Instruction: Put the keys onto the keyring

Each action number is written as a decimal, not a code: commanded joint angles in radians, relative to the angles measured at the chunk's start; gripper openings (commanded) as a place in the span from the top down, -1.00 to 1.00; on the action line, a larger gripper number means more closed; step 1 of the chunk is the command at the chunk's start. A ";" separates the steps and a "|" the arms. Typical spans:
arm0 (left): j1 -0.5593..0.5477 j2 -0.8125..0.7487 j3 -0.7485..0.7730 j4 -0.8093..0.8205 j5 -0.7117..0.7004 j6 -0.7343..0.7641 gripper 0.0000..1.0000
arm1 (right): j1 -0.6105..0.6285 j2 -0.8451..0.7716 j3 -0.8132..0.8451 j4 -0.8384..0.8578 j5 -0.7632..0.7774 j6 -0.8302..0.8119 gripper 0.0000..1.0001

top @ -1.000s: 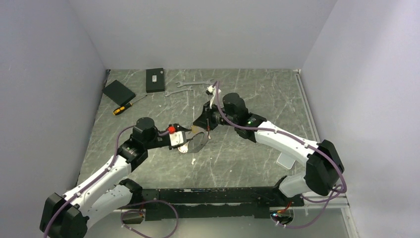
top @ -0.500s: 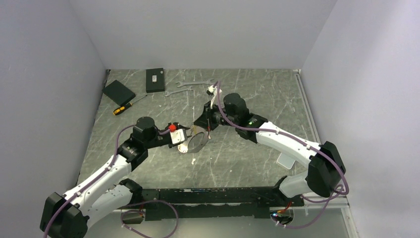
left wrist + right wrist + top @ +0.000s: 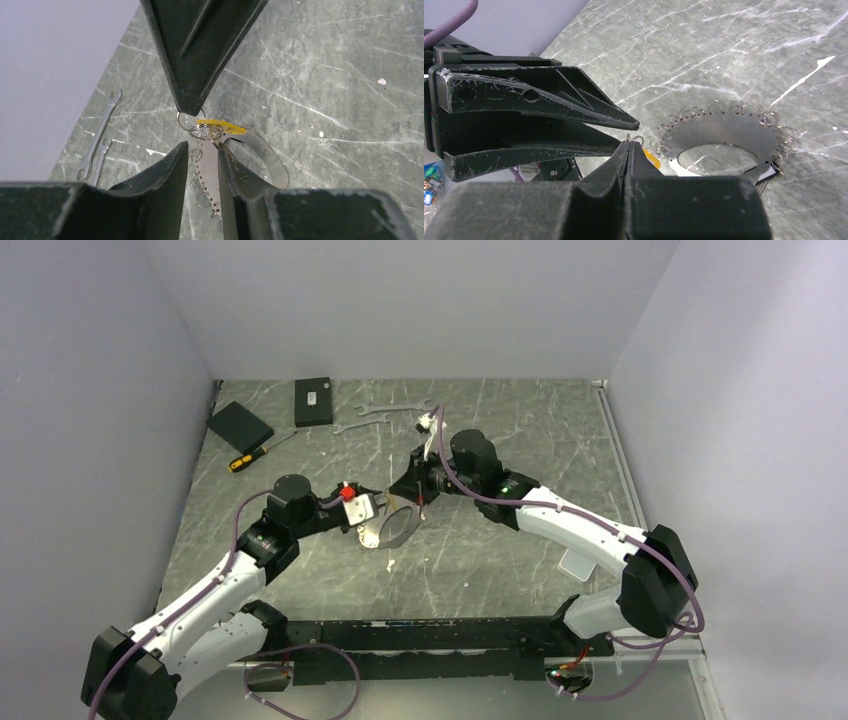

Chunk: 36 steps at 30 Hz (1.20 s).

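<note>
The left gripper (image 3: 202, 146) stands narrow, with the flat band of the keyring (image 3: 724, 131) beyond its fingertips. Just beyond, the yellow key (image 3: 220, 126) touches the keyring, directly under the closed tips of the right gripper (image 3: 627, 149).

Desk (image 3: 520, 430): dark grey-green marbled top, streaked with white veins.
Back wall (image 3: 420, 300): plain pale lilac-grey panel.
Left wall (image 3: 90, 390), right wall (image 3: 740, 390): the same plain panels, set along the desk's sides.
Light: even, soft.
</note>
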 commanded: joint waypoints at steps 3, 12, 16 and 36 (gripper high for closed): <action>-0.004 0.000 0.033 0.051 0.010 -0.019 0.33 | 0.011 -0.037 -0.005 0.065 -0.021 0.013 1.00; -0.003 0.015 0.035 0.064 0.050 -0.041 0.27 | 0.019 -0.044 -0.012 0.071 -0.015 0.021 1.00; -0.004 0.025 0.037 0.061 0.093 -0.043 0.20 | 0.019 -0.047 -0.018 0.084 -0.012 0.025 1.00; -0.004 0.056 0.081 0.069 0.015 -0.183 0.35 | 0.031 -0.051 -0.033 0.100 -0.026 0.025 1.00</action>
